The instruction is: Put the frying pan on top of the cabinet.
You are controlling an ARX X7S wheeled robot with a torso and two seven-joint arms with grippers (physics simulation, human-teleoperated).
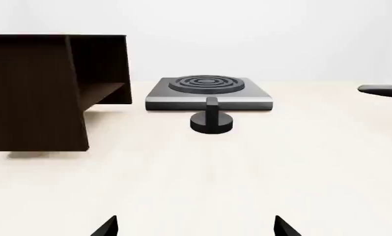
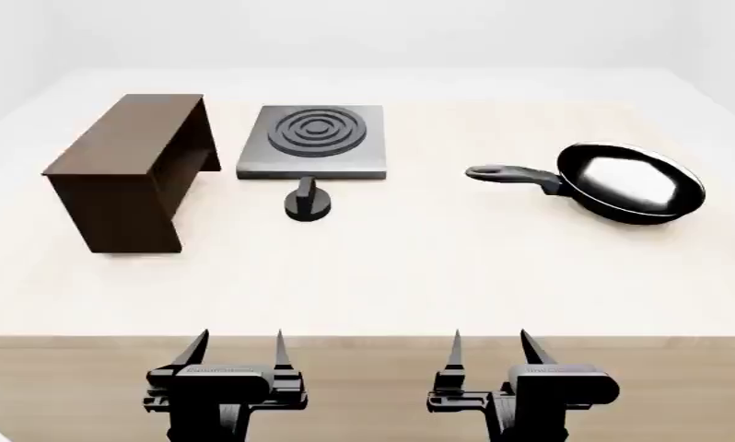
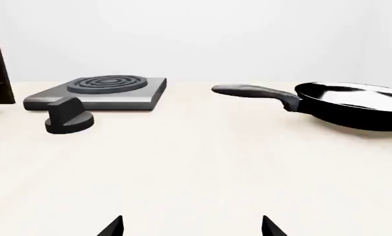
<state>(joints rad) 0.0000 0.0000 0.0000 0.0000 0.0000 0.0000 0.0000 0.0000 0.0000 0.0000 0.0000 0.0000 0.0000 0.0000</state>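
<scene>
Frying pan [image 2: 629, 182] sitting flat on the counter [image 2: 466, 267], over on the right side in the head view, glossy inside catching a big white reflection. Long grey handle [image 2: 511, 175] pointing left toward the hob, not touching anything. Well apart from the cabinet [image 2: 128, 170], which stands at the far left with its flat top bare and its hollow side facing the hob. Flat grey hob [image 2: 312, 140] with concentric rings just beside the cabinet, between it and the pan. Small black knob [image 2: 308, 201] standing on the counter right in front of the hob, close but apart from it.

Left end effector [image 2: 235, 348] down at the near counter edge, fingers spread, gripping nothing. Right end effector [image 2: 489, 348] same deal: spread wide, nothing between the fingers, hanging at the near edge roughly in line with the pan's handle but far short of it. Both well back from every object.

Right wrist view: pan off to one side, handle stretched toward the hob and knob. Left wrist view: cabinet's open side, hob and knob dead ahead, just the handle tip [image 1: 381, 90] peeking in at the edge.

Sliver of something pale at the far right edge of the head view, too cut off to identify.
</scene>
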